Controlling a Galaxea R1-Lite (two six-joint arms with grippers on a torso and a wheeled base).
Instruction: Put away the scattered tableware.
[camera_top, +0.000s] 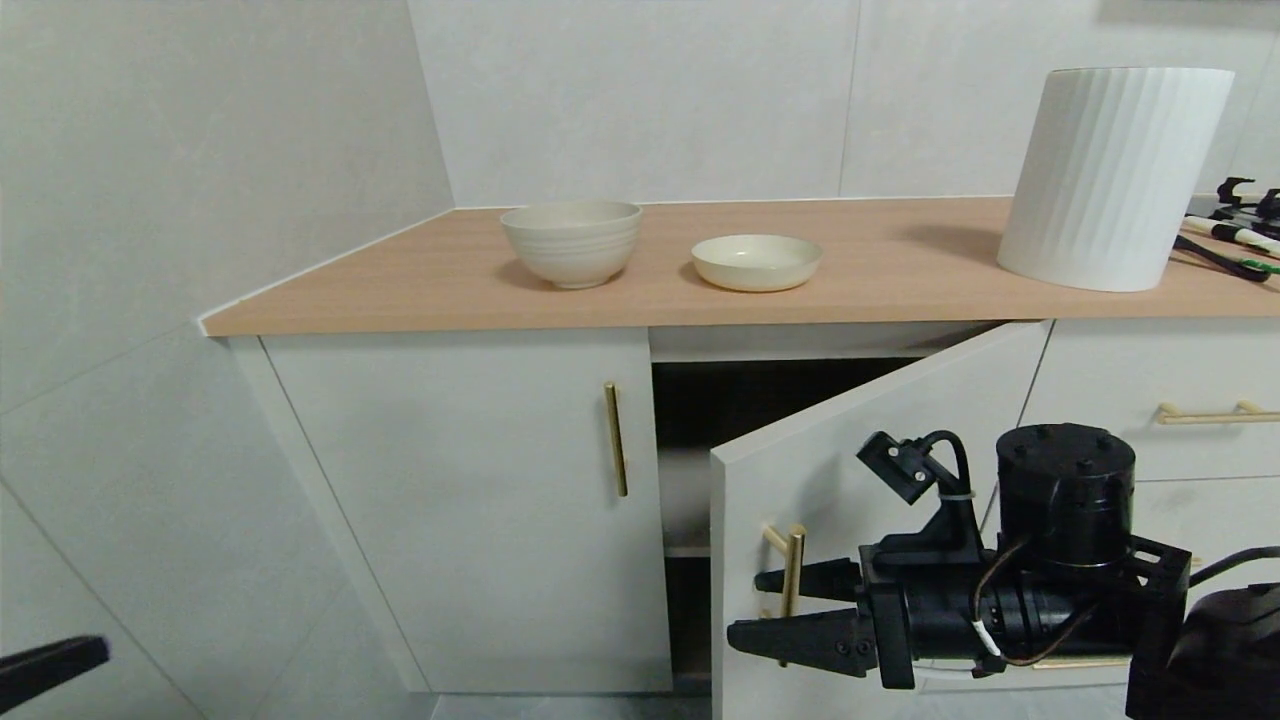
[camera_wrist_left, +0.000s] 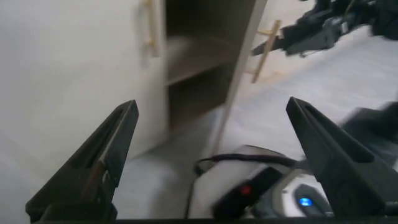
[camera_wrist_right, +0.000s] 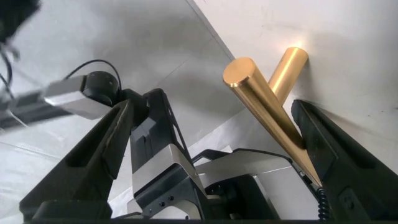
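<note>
Head view: 1 bowl (camera_top: 571, 240) and 1 shallow dish (camera_top: 756, 261) sit apart on the wooden counter (camera_top: 900, 260), above the half-open cabinet door (camera_top: 860, 440). The right gripper (camera_top: 750, 608) is unclenched, its 2 fingers either side of the door's brass handle (camera_top: 793, 570). The left gripper (camera_wrist_left: 211, 106) hangs low, also spread wide.

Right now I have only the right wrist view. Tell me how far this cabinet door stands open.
Observer: The cabinet door is partly open, swung out toward the robot. A shelf shows inside.
Operator: Report what tableware is out.
Observer: A deep bowl and a shallow dish sit apart on the countertop.
Operator: Give me the left gripper.
Observer: The left gripper is open and holds nothing. It is pointed toward the cabinet opening.
</note>
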